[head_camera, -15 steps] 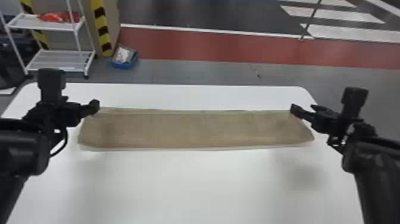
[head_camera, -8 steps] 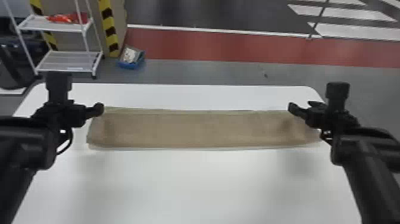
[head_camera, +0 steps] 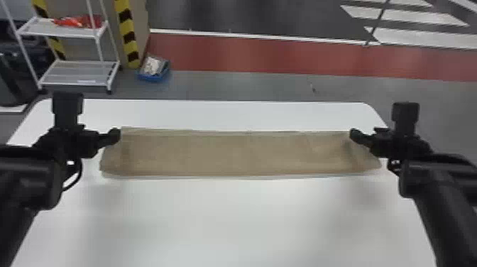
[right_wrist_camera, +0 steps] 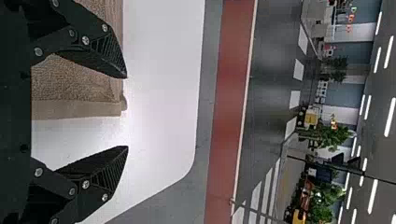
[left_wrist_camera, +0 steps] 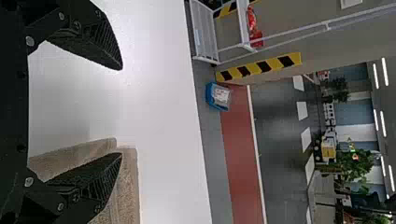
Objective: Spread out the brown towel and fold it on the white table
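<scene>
Towel lying as a long, flat band across mid-frame on the white tabletop, seemingly spread and folded lengthwise with crosswise folds probably left, the left fingers and right fingers open near opposite ends.

The towel is rough, matt cloth; the table smooth, faintly glossy. At the head view's ten o'clock, the rack looks metal.

One finger of my left gripper hides part of the brown towel in its wrist view; the head view cuts off the white table's near side, and I cannot make out the blurred contents of the blue bin
</scene>
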Controlling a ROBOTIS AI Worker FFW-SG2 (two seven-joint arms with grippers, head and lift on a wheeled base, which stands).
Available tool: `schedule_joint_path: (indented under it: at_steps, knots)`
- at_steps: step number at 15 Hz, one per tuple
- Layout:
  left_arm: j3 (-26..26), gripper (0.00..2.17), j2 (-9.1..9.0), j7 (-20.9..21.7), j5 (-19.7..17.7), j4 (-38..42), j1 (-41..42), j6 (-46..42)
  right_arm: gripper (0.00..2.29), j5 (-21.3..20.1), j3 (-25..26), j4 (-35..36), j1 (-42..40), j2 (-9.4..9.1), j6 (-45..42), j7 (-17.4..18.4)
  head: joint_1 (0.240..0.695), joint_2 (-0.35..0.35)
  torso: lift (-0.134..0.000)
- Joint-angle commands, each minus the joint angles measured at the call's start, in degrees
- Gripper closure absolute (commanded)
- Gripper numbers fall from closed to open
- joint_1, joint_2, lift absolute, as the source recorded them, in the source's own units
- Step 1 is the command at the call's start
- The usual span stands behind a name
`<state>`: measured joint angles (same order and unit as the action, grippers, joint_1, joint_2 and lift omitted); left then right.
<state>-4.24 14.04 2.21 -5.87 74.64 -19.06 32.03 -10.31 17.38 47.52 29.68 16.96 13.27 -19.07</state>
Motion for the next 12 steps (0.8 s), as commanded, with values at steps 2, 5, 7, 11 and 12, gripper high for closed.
schedule_joint_path:
  at_steps: [2, 5, 7, 11, 12]
  knots:
    - [-0.24, 0.27, -0.07, -0.10, -0.01, 0.85, 0.96, -0.07, 0.41, -0.15, -0.59, -0.58, -0.06, 0.35, 1.81, -0.01, 0.695, -0.143, -0.124]
    - [-0.24, 0.27, -0.07, -0.01, -0.01, 2.17, 1.66, 0.10, 0.53, -0.23, -0.77, -1.11, 0.20, 0.61, 2.86, -0.01, 0.695, -0.149, -0.124]
    - [-0.16, 0.27, 0.02, 0.25, -0.01, 2.96, 2.28, 0.10, 0.62, -0.23, -1.29, -1.72, 0.46, 0.97, 3.21, -0.01, 0.695, -0.153, -0.124]
    - [0.02, 0.27, 0.11, 0.25, 0.07, 3.93, 2.54, 0.10, 0.67, 0.21, -1.29, -1.64, 0.38, 0.97, 3.21, -0.01, 0.695, -0.157, -0.124]
    - [0.02, 0.27, 0.11, 0.25, 0.07, 3.93, 2.63, 0.28, 0.67, 0.12, -1.29, -1.64, 0.46, 0.97, 3.21, -0.01, 0.695, -0.157, -0.124]
